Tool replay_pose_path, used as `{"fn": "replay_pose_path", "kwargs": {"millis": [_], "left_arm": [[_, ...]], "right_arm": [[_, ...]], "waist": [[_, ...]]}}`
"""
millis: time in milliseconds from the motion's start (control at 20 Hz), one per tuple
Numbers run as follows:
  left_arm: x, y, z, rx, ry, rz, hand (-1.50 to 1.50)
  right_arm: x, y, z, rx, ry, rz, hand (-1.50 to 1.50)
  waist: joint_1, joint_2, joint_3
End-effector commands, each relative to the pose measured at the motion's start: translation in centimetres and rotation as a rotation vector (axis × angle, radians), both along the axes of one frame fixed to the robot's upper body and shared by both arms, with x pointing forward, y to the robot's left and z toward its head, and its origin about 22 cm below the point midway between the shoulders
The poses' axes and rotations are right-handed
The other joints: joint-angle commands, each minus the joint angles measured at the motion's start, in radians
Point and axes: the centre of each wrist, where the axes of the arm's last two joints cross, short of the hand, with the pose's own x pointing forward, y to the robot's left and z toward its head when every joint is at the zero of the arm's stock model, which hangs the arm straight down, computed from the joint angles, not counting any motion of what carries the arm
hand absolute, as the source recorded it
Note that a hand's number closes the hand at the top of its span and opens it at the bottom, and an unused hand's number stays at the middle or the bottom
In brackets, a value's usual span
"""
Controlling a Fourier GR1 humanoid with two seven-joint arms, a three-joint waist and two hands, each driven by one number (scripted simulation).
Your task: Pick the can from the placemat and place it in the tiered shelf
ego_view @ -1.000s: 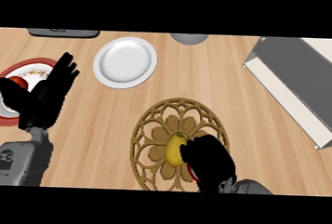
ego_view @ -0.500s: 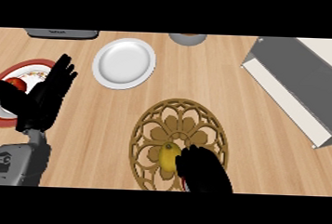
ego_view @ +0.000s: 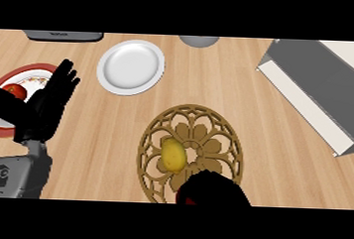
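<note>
Head view of the tabletop. The left hand rests at the left edge, its fingers straight, spread and holding nothing. The right hand shows only in part at the lower edge; whether it is open or closed cannot be told. A yellow oval body lies on the round openwork placemat, just beyond the right hand and apart from it. A white plate lies just right of the left fingers' tips, and a red-rimmed plate is partly under them. The tiered shelf stands well apart from both hands, at the upper right.
</note>
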Motion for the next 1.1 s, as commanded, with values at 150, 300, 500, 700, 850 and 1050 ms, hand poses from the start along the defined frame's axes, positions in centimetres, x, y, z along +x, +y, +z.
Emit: {"fn": "replay_pose_path", "kwargs": {"millis": [150, 300, 500, 700, 850, 1050], "left_arm": [[0.2, -1.1, 0.5, 0.004, -0.012, -0.025, 0.0], [-0.5, -0.9, -0.1, -0.004, -0.006, -0.02, 0.0], [0.1, -0.9, -0.5, -0.006, 0.01, -0.017, 0.0], [0.7, -0.3, -0.3, -0.004, 0.015, -0.008, 0.0], [0.7, 0.3, -0.5, 0.01, -0.003, -0.021, 0.0], [1.7, 0.9, 0.9, 0.006, -0.016, -0.002, 0.0]], "right_arm": [[-1.7, -3.1, 8.0, 0.258, -0.185, -0.134, 1.5], [-2.3, -4.3, 10.5, 0.278, -0.208, -0.198, 1.5], [-2.5, -6.7, 12.4, 0.234, -0.261, -0.279, 1.5], [-0.1, -7.5, 14.7, 0.165, -0.316, -0.373, 1.5], [2.0, -9.2, 15.3, 0.196, -0.293, -0.422, 1.5], [4.0, -11.2, 17.7, 0.164, -0.302, -0.492, 1.5]], "waist": [[0.007, 0.003, 0.0], [0.014, 0.005, 0.0], [0.006, 0.004, 0.0], [0.007, 0.005, -0.001], [0.006, 0.006, 0.0], [0.001, 0.005, 0.0]]}}
